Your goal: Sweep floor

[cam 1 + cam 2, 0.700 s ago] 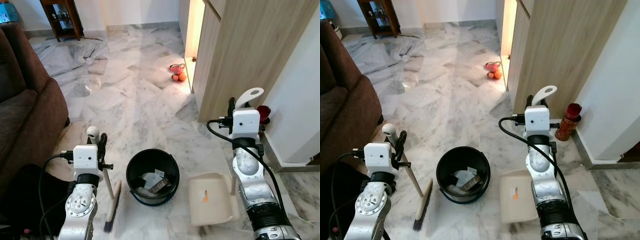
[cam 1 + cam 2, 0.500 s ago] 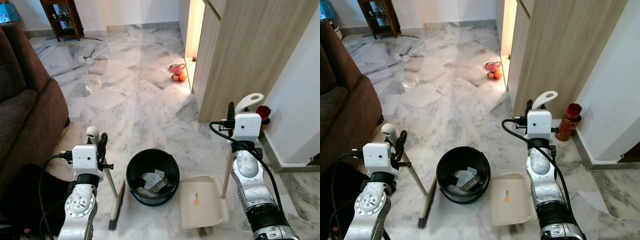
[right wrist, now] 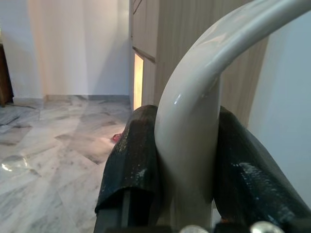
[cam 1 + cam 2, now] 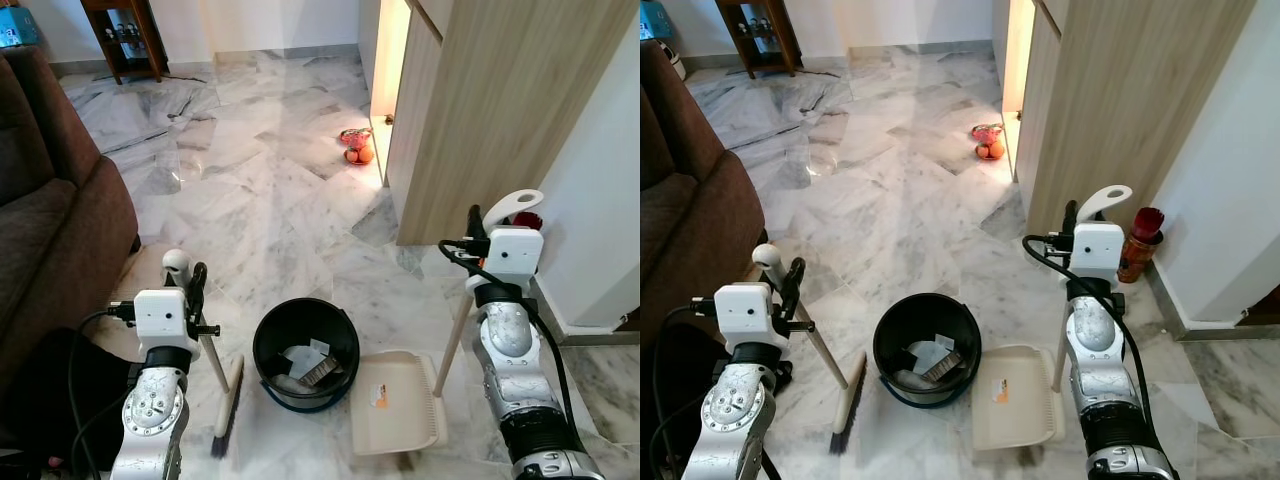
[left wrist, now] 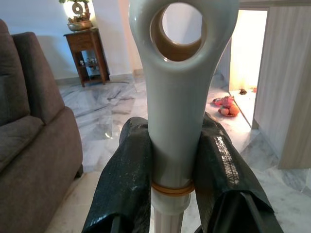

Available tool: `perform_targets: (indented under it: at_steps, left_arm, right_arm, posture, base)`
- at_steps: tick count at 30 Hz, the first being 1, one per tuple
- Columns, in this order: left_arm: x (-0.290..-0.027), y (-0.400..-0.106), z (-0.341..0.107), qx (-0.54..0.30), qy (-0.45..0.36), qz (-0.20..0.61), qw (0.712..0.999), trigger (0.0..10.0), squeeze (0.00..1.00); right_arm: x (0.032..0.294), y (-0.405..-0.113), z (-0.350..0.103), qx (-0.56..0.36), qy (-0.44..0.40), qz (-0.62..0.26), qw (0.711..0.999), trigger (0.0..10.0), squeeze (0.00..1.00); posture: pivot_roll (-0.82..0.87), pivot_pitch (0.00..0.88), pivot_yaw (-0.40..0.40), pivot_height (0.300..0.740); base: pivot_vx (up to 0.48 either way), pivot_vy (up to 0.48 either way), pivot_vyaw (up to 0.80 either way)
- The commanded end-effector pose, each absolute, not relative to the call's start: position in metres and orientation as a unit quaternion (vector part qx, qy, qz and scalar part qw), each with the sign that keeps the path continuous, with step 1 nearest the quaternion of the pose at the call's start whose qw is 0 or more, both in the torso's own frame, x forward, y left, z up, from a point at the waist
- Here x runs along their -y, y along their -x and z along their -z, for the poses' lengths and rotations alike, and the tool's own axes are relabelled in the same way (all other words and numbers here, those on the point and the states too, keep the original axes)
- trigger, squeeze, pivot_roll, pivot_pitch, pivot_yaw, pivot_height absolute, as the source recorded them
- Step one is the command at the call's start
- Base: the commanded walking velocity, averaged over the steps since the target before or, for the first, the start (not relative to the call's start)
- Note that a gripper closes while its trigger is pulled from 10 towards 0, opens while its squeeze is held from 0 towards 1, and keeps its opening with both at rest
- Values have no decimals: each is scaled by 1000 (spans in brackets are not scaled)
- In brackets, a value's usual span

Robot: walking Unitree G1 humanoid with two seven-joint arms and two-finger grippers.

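Your left hand clamps the broom handle; your right hand grips the dustpan handle, pan just beside, perhaps touching, the black bucket.

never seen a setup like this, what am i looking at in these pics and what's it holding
This is a humanoid robot with two silver arms, each ending in a hand of two black fingers. The two wide pictures come from the two eyes of a camera on its head, looking down at a marble floor. The two close-ups come from cameras on its wrists, looking along the fingers.

The left hand is shut on the pale handle of a broom, whose brush rests on the floor. The right hand is shut on the curved handle of a dustpan, which sits on the floor.

Between them stands a black bucket with some scraps inside. A brown sofa is on the robot's left, a wooden cabinet on its right, with a small reddish bundle on the floor beyond.
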State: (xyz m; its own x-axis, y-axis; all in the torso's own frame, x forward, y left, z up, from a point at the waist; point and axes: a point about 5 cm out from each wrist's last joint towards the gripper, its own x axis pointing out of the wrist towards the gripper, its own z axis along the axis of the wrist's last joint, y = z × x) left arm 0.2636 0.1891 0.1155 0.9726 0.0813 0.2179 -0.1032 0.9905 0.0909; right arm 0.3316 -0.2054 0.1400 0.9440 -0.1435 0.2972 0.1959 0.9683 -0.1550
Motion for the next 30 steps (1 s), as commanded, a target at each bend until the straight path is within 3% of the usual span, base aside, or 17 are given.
perform_targets:
  at_steps: [1, 30]
  left_arm:
    - [-193, -264, -123, 129, -51, -55, 989, 10000, 0]
    - [-191, -263, -124, 130, -50, -49, 989, 10000, 0]
  right_arm:
    - [209, -330, -147, 164, 88, 91, 978, 10000, 0]
    - [200, -328, -145, 165, 85, 83, 979, 10000, 0]
  posture:
    - [63, 100, 57, 740]
    - [70, 141, 61, 740]
  base:
    - [0, 0, 0]
    - [0, 0, 0]
